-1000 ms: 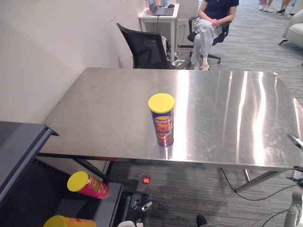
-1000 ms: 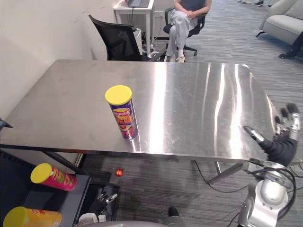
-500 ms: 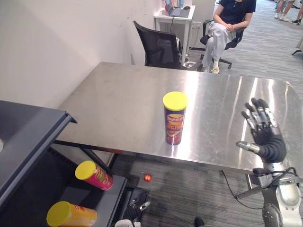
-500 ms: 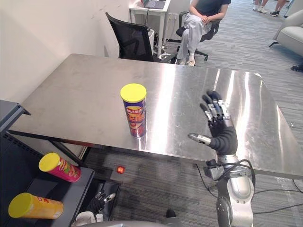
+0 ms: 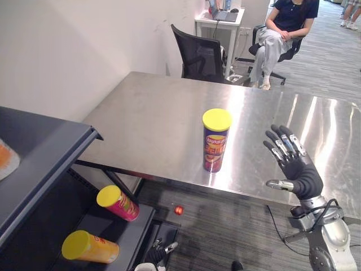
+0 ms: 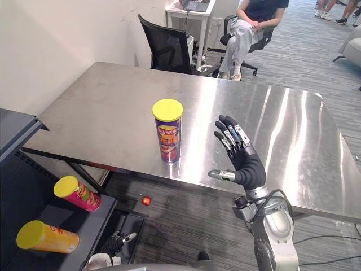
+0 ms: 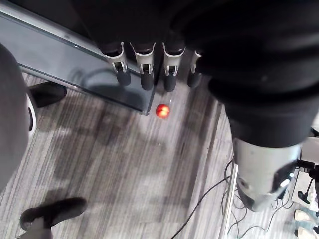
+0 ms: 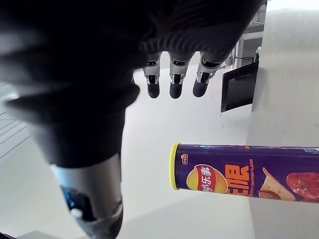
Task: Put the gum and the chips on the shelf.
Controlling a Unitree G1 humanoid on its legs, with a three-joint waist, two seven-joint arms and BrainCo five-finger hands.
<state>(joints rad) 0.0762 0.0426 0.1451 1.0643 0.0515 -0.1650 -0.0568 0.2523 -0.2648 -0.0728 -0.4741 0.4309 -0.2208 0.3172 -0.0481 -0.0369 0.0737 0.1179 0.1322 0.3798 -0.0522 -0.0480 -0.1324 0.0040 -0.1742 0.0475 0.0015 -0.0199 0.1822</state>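
While chips can (image 5: 216, 141) stands on table (image 5: 141, 121), right hand (image 5: 297, 167) spread wide near it, left hand (image 7: 145, 64) relaxed.

Both eye views look down from the head, sharing table (image 5: 146, 124), can (image 5: 216, 141) and shelf (image 5: 51, 152). Wrist views sit very close — one past the left hand (image 7: 149, 64) to the floor (image 7: 124, 159), one past the right hand (image 8: 172, 74) to the can.

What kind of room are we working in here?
Probably an open office: grey carpet, a black office chair behind the steel table, and a person seated by a laptop desk.
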